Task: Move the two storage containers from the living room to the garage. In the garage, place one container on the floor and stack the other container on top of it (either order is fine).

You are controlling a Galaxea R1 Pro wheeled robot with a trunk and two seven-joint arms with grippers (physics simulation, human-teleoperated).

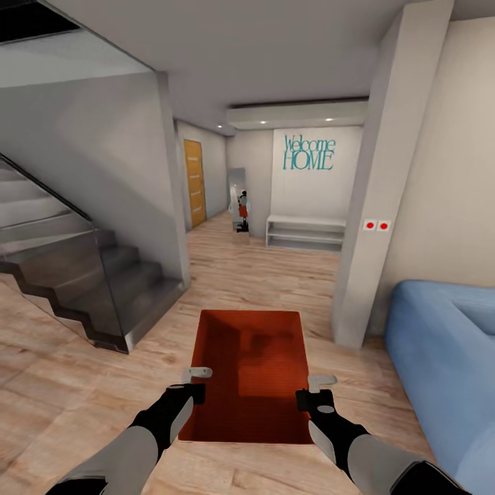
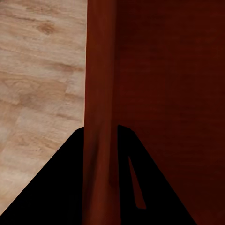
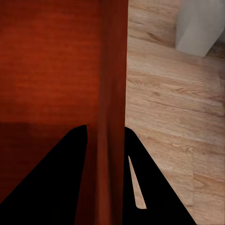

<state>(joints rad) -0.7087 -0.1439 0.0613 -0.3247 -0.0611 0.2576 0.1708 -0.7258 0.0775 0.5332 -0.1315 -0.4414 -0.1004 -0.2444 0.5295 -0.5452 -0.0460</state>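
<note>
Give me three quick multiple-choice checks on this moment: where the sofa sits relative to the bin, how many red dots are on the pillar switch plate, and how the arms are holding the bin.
1. Where is the blue sofa relative to the storage container?
A. On the robot's right
B. On the robot's left
C. Directly behind the stairs

2. How many red dots are on the pillar's switch plate?
A. One
B. Two
C. Four

3. How is the container held?
A. Left gripper alone
B. Resting on the sofa
C. Both grippers, one on each side wall

Answers:
1 A: the blue sofa lies right of the storage container.
2 B: the switch plate shows two red dots.
3 C: the left gripper and right gripper each straddle a side wall, as both wrist views show.
</note>
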